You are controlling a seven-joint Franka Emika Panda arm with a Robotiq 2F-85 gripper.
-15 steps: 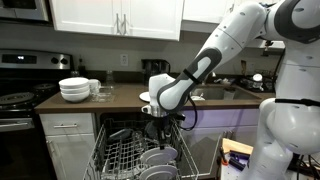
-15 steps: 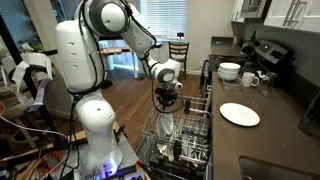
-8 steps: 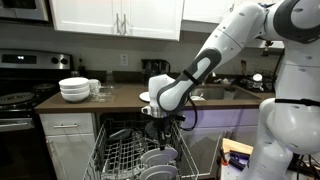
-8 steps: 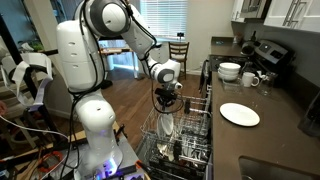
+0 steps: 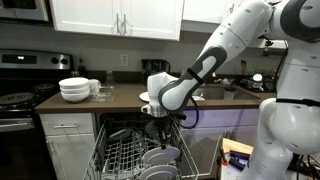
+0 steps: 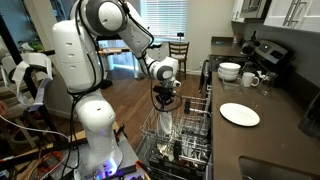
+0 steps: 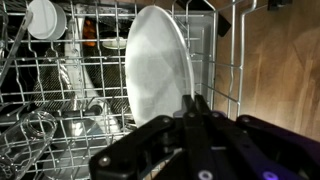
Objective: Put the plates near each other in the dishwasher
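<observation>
My gripper [image 7: 195,105] is shut on the rim of a white plate [image 7: 155,70] that stands upright among the tines of the dishwasher rack [image 7: 60,90]. In both exterior views the gripper [image 5: 160,128] [image 6: 165,108] points straight down into the pulled-out rack [image 5: 122,153] [image 6: 196,130], with the plate [image 6: 166,126] below it. Pale plates [image 5: 158,158] stand in the rack under the gripper. Another white plate [image 6: 240,114] lies flat on the dark counter beside the dishwasher.
A stack of white bowls [image 5: 74,89] [image 6: 230,71] and mugs [image 6: 250,79] stand on the counter. A black stove [image 5: 15,100] is beside the cabinet. A round white item [image 7: 45,18] and glassware sit in the rack. Wood floor [image 7: 280,70] shows beside the rack.
</observation>
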